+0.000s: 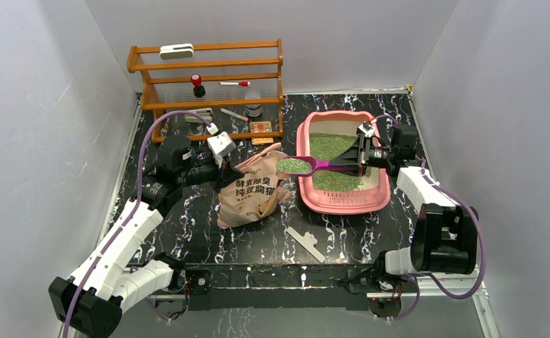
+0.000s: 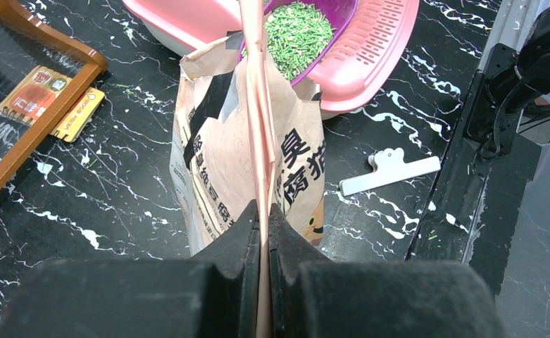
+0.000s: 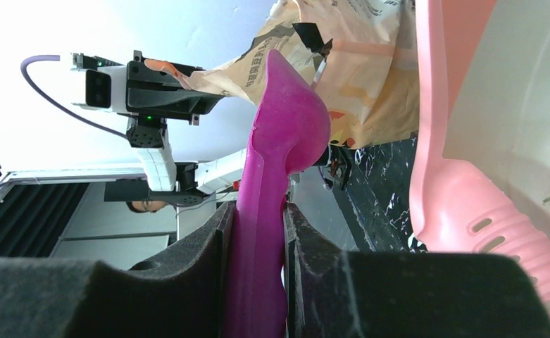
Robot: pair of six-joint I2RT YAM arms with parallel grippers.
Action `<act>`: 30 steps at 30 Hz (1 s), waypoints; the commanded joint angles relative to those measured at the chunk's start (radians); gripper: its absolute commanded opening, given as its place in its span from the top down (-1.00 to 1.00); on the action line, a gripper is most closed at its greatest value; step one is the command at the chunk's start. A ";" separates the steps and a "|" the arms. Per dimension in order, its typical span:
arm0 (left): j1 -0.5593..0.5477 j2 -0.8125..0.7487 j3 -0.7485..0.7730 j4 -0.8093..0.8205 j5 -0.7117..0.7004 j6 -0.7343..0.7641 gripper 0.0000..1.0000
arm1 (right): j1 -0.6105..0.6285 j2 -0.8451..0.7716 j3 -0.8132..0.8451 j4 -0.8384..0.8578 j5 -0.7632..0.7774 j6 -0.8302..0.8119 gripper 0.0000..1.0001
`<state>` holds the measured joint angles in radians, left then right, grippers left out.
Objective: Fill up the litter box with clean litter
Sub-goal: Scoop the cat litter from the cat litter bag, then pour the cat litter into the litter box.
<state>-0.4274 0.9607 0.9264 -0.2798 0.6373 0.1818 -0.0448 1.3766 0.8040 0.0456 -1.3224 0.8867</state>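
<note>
Litter box: the pink litter box [image 1: 332,205] sits on the right half of the table [image 1: 187,225], towards the back. It has a raised rim and pale cream inner walls.
Clean litter: green clean litter [image 1: 328,144] lies in a grainy layer over part of the box floor. More of it is heaped in the bowl of the scoop.
Scoop: a purple scoop [image 1: 322,167] is held roughly level. Its handle is over the box and its loaded bowl juts out past the box's left rim, by the top of the bag.
Right hand: the right hand [image 1: 362,160] reaches in over the box and is clamped on the scoop's handle. The wrist view shows one finger pressed to each side of the handle.
Bag: a beige paper bag [image 1: 247,193] with dark printed characters stands crumpled on the table, just beside the box's left side, with its mouth up.
Left hand: the left hand [image 2: 263,208] has its fingers closed together on the bag's thin upper edge and holds that edge upright.
Clip: a white clip [image 1: 307,243] lies flat on the table in front of the box, apart from both box and bag.
Shelf: a wooden shelf rack [image 1: 208,70] stands at the back left, with small items on its shelves and small packets [image 1: 261,128] at its foot.
</note>
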 commanded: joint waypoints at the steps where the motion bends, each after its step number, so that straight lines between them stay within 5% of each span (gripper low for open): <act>1: -0.004 -0.009 0.017 0.047 0.041 -0.004 1.00 | -0.003 -0.039 0.006 0.017 -0.061 0.002 1.00; 30: -0.004 -0.007 0.011 0.079 0.036 -0.013 1.00 | -0.162 -0.141 -0.057 0.062 -0.078 0.077 1.00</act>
<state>-0.4274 0.9615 0.9260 -0.2745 0.6353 0.1776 -0.1749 1.2690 0.7494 0.0586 -1.3579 0.9428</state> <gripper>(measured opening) 0.018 0.348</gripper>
